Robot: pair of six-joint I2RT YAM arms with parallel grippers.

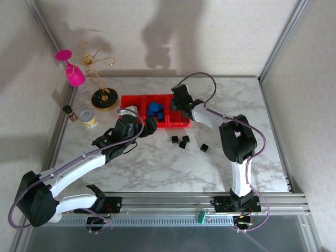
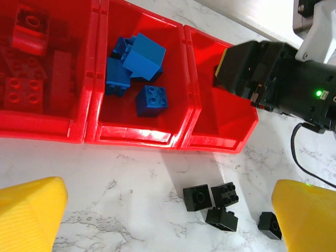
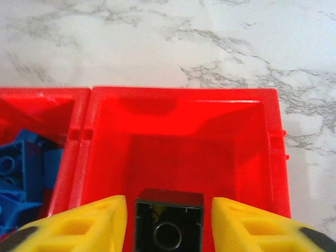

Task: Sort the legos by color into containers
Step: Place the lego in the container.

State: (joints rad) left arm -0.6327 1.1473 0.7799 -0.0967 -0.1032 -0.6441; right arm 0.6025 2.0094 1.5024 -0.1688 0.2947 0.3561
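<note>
**A black brick (image 3: pixel 169 220) loose in the right gripper (image 3: pixel 168 210)**

The black brick sits between the fingers with a thin gap on each side. The jaws are partly apart and grip nothing. It looks square, ringed face toward the wrist camera. Beneath lies the right bin (image 3: pixel 178 100), with blue bricks (image 3: pixel 21 168) at its 9 o'clock. Four other bricks (image 2: pixel 198 198) lie on the table (image 2: pixel 131 199) at the bins' 6 o'clock. The left gripper (image 2: pixel 168 215), wide open and empty, is at their 9 o'clock.

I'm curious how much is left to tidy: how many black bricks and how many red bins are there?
Black bricks loose on the table: 4
Black brick between the yellow fingers, at the end bin: 1
Red bins: 3
Total: 8
</note>
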